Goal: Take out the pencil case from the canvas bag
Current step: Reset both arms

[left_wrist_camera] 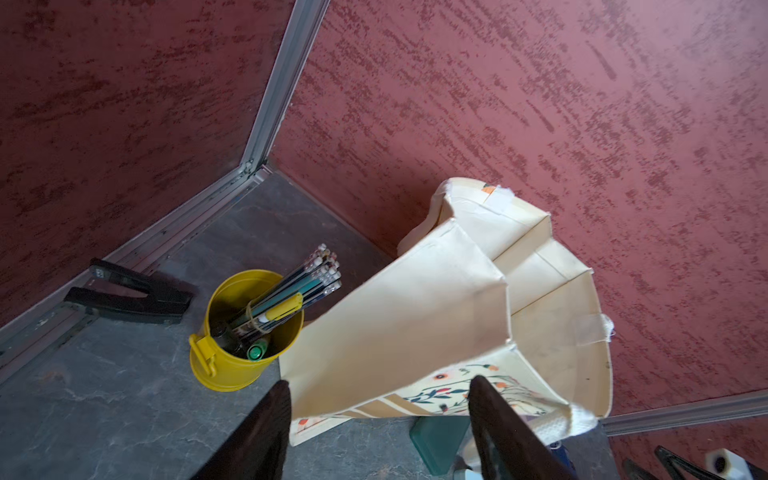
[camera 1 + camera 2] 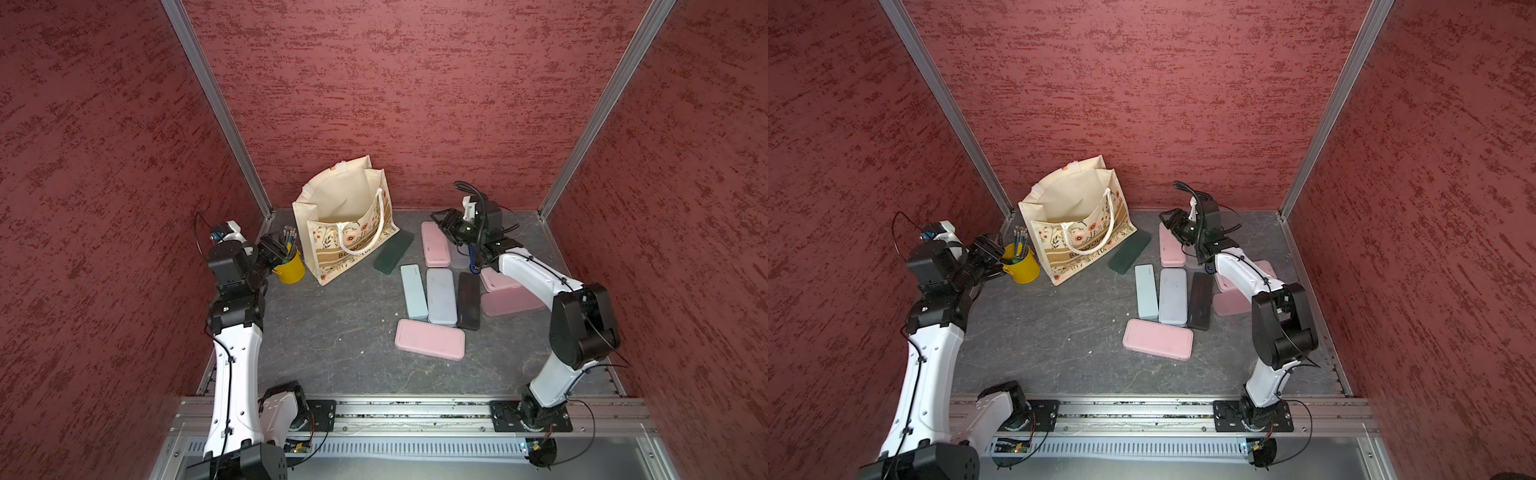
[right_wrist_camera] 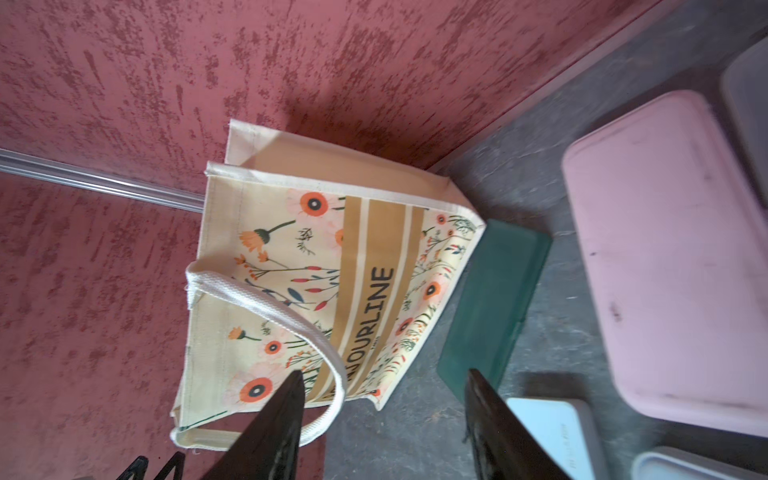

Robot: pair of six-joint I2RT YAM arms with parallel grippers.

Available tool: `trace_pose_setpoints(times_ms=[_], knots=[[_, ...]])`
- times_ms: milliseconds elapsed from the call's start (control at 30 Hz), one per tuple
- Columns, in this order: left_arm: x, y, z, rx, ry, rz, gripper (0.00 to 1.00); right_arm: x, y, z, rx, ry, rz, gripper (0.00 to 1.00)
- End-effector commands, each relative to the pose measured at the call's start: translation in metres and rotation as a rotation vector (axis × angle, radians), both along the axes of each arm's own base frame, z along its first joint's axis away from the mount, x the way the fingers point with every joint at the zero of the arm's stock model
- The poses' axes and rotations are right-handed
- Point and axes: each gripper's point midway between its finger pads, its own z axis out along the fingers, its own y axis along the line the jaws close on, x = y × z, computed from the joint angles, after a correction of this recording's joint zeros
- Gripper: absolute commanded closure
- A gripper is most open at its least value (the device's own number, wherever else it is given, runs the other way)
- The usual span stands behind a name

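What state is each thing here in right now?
bag, upright, mouth open.
yellow cup, upright, holding pencils.
green case, shut, flat beside the bag.
other cases, shut, lying flat.
left fingers, open, empty.
right fingers, open, empty.

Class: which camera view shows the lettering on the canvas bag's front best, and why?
The right wrist view: the lettering on the canvas bag is large and sharp there. In both top views it is small and partly crossed by the handle. The left wrist view shows the bag's side, no letters.
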Motion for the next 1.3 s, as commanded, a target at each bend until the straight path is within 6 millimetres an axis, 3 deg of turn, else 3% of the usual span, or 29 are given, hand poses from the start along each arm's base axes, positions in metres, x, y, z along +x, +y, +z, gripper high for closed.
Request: trace_pose_setpoints(times_ms=[0,333,400,533,800,933,1167,1267], knots=[[-0.004,0.000,0.006,0.059,-0.067,0.000,0.31,-0.002,-0.037,0.015,-0.136,-0.063,-0.088,0.38],[-0.010,-0.029,-0.029,0.208,-0.099,-0.073,0.30,-0.025,-0.121,0.016,-0.435,-0.134,-0.261,0.38],[-0.011,-0.036,-0.037,0.272,-0.107,-0.084,0.29,-0.033,-0.142,0.011,-0.500,-0.146,-0.336,0.28],[-0.011,-0.048,-0.061,0.352,-0.094,-0.113,0.26,-0.057,-0.192,-0.017,-0.707,-0.164,-0.529,0.06],[-0.007,-0.049,-0.102,0.384,-0.068,-0.097,0.25,-0.093,-0.243,-0.057,-0.973,-0.216,-0.715,0.02],[-0.003,-0.049,-0.111,0.430,-0.073,-0.108,0.23,-0.090,-0.248,-0.075,-1.021,-0.243,-0.691,0.01],[0.000,-0.051,-0.128,0.447,-0.126,-0.149,0.19,-0.100,-0.237,-0.091,-1.078,-0.390,-0.608,0.01],[0.003,-0.046,-0.141,0.425,-0.131,-0.158,0.19,-0.100,-0.226,-0.083,-1.075,-0.481,-0.550,0.02]])
